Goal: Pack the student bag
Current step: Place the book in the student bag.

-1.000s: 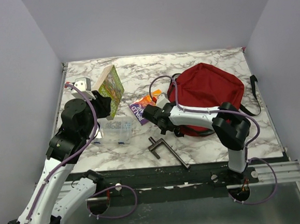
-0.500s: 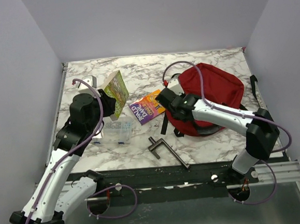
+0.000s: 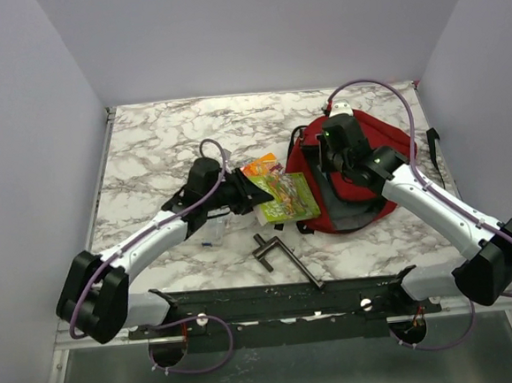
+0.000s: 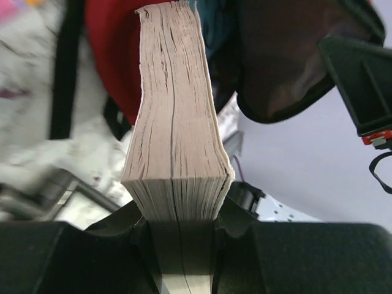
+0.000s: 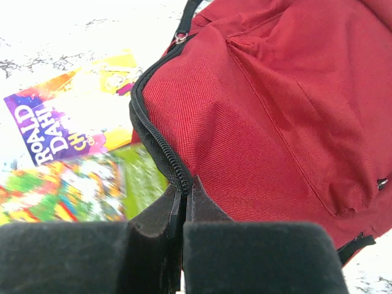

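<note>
Right gripper [image 5: 184, 188] pinching the student bag [image 5: 275, 110] at its zipper edge — jaws pressed together.
We see the bag lying on the right of the marble table [image 3: 146, 147]; the left gripper [image 4: 180, 214] clamps a thick book [image 4: 174, 122], held just beside the bag's left edge.

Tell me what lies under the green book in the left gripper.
A Roald Dahl paperback lies on the marble table beneath the green book; its orange corner and title show, the rest is covered. Whether they touch cannot be told.
</note>
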Controlling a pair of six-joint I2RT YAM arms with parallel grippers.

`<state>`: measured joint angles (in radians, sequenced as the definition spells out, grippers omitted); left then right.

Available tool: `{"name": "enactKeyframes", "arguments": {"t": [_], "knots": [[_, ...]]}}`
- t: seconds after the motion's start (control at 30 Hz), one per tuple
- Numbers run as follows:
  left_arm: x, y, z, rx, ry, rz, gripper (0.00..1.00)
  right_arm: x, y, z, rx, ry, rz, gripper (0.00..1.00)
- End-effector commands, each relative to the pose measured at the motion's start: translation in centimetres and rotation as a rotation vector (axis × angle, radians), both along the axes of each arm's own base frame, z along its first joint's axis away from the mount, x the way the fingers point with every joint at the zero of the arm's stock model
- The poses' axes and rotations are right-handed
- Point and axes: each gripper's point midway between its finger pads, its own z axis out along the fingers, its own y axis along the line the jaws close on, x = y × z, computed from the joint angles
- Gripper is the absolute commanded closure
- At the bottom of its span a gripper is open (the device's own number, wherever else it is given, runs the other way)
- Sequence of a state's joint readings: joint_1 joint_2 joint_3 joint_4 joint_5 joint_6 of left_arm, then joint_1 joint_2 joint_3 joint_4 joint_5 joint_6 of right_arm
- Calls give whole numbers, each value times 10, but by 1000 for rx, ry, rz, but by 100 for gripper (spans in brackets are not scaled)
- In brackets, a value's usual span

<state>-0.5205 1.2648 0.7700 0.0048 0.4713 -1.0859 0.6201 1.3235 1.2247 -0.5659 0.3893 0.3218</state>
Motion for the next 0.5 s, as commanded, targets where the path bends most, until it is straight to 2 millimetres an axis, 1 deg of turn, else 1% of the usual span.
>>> {"name": "enactKeyframes", "arguments": {"t": [0.0,0.1,0.2,0.3,0.37,0.47], "knots": [[-8,-57,55,-303,12,-87,100,7,20,24,126,-41,51,99],[-1,-78,51,-331,63,-78,100,7,27,39,196,-64,74,99],[8,-96,57,-356,58,-73,100,7,34,51,234,-80,101,99],[19,-114,46,-364,117,-42,100,4,37,61,260,-86,120,99],[31,-125,40,-384,137,-6,100,2,39,69,278,-98,135,99],[56,-140,38,-395,104,66,100,-1,40,74,288,-107,149,99]]}}
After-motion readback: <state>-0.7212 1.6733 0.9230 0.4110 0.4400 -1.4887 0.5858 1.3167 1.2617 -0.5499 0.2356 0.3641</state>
